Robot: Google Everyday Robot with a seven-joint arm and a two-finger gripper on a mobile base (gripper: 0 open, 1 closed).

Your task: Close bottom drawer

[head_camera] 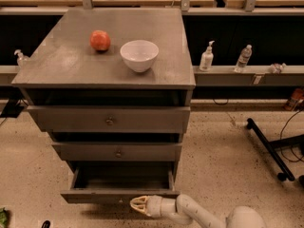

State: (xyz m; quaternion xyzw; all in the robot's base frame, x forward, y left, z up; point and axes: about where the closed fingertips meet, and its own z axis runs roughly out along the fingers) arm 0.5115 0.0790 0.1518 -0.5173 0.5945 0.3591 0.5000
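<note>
The bottom drawer (118,180) of the grey cabinet (104,65) stands pulled out, its dark inside showing behind the slim front panel (95,197). My gripper (138,204) is at the bottom of the view, right at the front panel near its centre, where the knob is hidden or barely visible. The white arm (199,215) reaches in from the lower right. The middle drawer (117,152) and top drawer (109,120) are closed.
A red apple (100,40) and a white bowl (139,55) sit on the cabinet top. Bottles (206,57) stand on a ledge behind at the right. A black wheeled stand leg (266,148) lies on the floor at the right.
</note>
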